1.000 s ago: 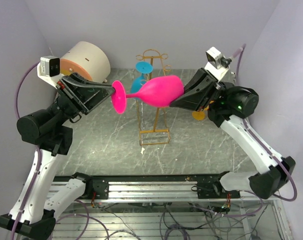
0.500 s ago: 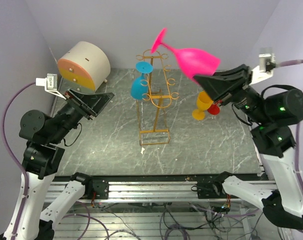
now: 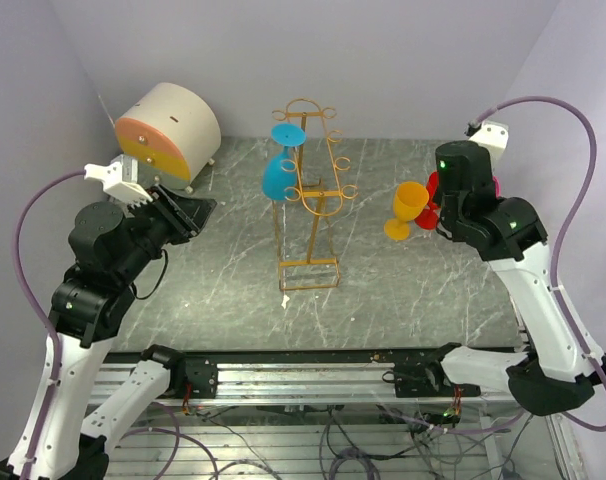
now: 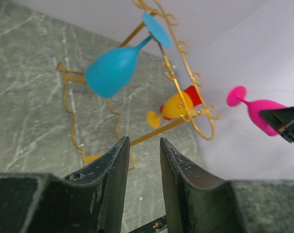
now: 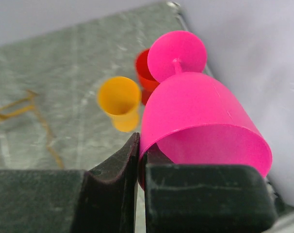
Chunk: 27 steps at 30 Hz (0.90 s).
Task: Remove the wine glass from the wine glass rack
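The gold wire wine glass rack (image 3: 309, 195) stands mid-table, and a blue wine glass (image 3: 279, 172) hangs on it upside down. My right gripper (image 5: 139, 151) is shut on the rim of a pink wine glass (image 5: 200, 111) and holds it off the rack at the far right, foot pointing away. In the top view my wrist hides that gripper, and only a pink sliver (image 3: 497, 186) shows. My left gripper (image 4: 143, 145) is open and empty, left of the rack, and it sees the rack (image 4: 186, 82), the blue glass (image 4: 110, 73) and the pink glass (image 4: 261, 111).
A yellow glass (image 3: 407, 208) and a red glass (image 3: 431, 192) stand on the table right of the rack, just below the pink glass. A round beige drawer cabinet (image 3: 168, 130) sits at the back left. Purple walls close in on both sides.
My left gripper let go of the pink glass's foot and pulled back left. My right arm swung the pink glass up and away from the rack, then down at the far right.
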Each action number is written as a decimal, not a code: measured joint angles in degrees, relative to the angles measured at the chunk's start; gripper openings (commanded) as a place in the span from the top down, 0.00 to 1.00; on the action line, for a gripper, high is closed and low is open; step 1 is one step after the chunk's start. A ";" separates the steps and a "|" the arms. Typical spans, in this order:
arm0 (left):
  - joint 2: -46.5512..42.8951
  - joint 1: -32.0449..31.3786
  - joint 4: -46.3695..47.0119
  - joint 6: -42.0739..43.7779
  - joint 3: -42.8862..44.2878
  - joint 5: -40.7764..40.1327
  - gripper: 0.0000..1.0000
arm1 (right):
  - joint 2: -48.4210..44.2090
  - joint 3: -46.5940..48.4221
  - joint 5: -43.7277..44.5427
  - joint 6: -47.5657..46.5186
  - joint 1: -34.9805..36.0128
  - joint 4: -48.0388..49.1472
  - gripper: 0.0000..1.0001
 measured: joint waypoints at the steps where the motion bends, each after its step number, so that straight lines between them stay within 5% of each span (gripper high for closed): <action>1: 0.28 0.00 -0.76 0.72 0.00 -0.74 0.59 | 0.46 -0.46 2.14 0.72 -0.28 -2.95 1.00; 6: 1.36 0.00 -3.65 3.67 -0.04 -3.23 0.59 | 0.66 -1.31 3.87 1.07 -5.97 -8.39 1.00; 12: 0.79 0.00 -4.57 5.60 -1.90 -4.72 0.60 | 0.92 -6.21 -11.47 -3.78 -18.62 -7.69 1.00; 27: 0.98 0.00 -5.97 8.04 -4.74 -6.12 0.61 | 8.57 -19.47 -35.34 -6.47 -20.90 -1.68 1.00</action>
